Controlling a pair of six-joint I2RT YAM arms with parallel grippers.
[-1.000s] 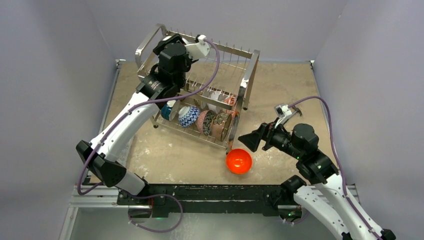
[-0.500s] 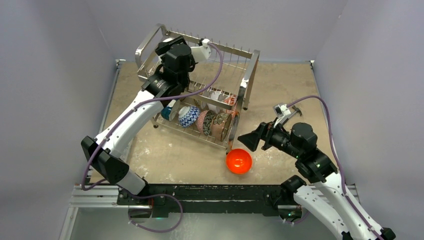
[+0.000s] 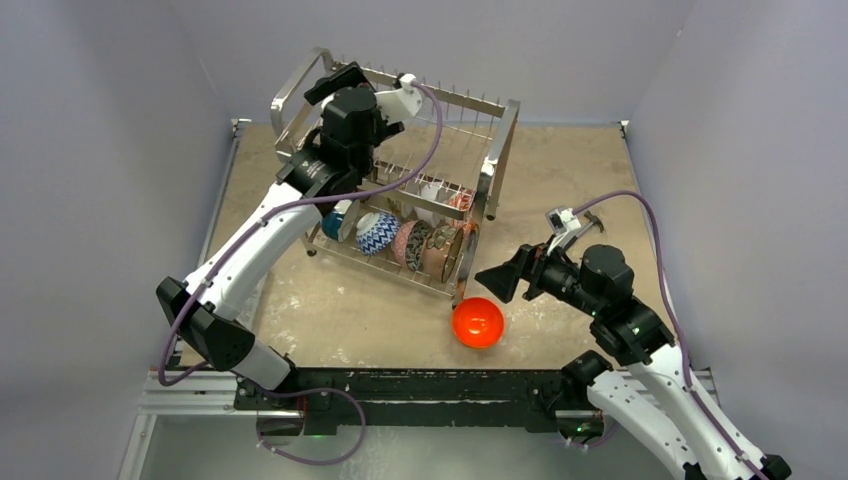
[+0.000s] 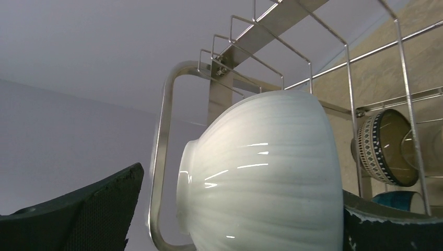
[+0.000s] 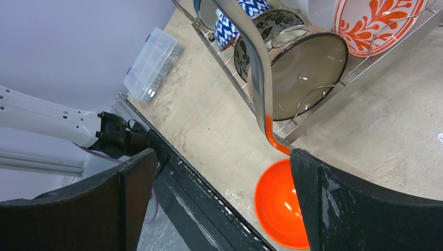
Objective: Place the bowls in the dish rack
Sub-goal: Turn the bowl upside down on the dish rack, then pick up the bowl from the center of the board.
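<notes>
Flanking the white bowl (image 4: 271, 146) at the rack's (image 3: 497, 150) top edge, the left gripper (image 4: 243, 188) is gaping; the right gripper (image 5: 223, 157) is hovering open, empty.

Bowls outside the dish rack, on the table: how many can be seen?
1. The orange bowl lies on the table at the near right corner of the dish rack. Others may be hidden behind it.

There is one dish rack (image 3: 497, 150). I count about eight bowls: one orange bowl (image 3: 477, 322), one white bowl (image 4: 261, 172) and about six more bowls (image 3: 378, 232), some half hidden. There are two robot arms (image 3: 260, 240) and one clear plastic box (image 5: 153, 63).
</notes>
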